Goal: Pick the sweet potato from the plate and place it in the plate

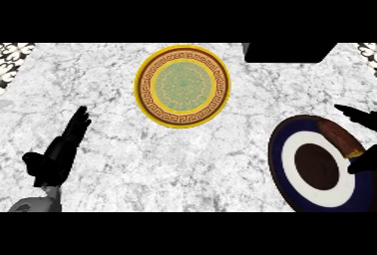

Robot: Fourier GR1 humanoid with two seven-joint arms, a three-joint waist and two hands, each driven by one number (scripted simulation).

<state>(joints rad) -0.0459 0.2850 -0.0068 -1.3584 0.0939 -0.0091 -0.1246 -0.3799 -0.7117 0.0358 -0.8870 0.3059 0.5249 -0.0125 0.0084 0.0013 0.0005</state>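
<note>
Count: 2 plates, 1 sweet potato, 2 robot hands, 1 black box.
- sweet potato (342,137) lies on the upper right part of the blue plate (277,159), at the table's (147,169) right side.
- gold plate (141,87) sits far centre with nothing on it, well apart from the blue one.
- right robot hand (361,115): spread wide at the frame's right edge, straight fingers just above the potato, thumb by its lower end, not closed on it.
- left robot hand (55,154): resting at the left, fingers straight, holding nothing.
- black box (287,52): at the far right edge.
</note>
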